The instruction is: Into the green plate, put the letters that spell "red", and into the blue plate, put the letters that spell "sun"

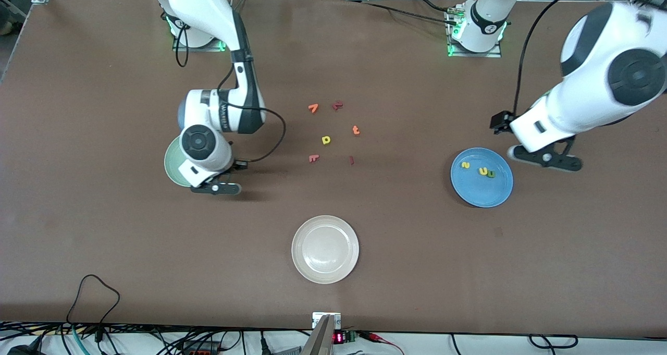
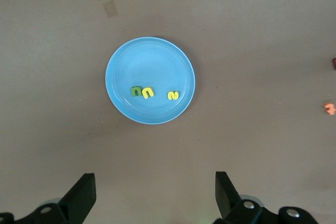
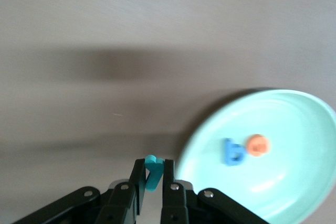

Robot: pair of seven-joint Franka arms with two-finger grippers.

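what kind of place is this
Probably a robotics lab bench: two robot arms are bolted along a brown table, cables trail at its edges, and foam letters are being sorted into the blue plate and the green plate.

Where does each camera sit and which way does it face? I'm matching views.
Front: high across the table, facing both arms and the white plate.
Left wrist: over the blue plate with three letters; open left gripper.
Right wrist: beside the green plate; right gripper pinching a teal letter.
Shared: both plates appear in front too.
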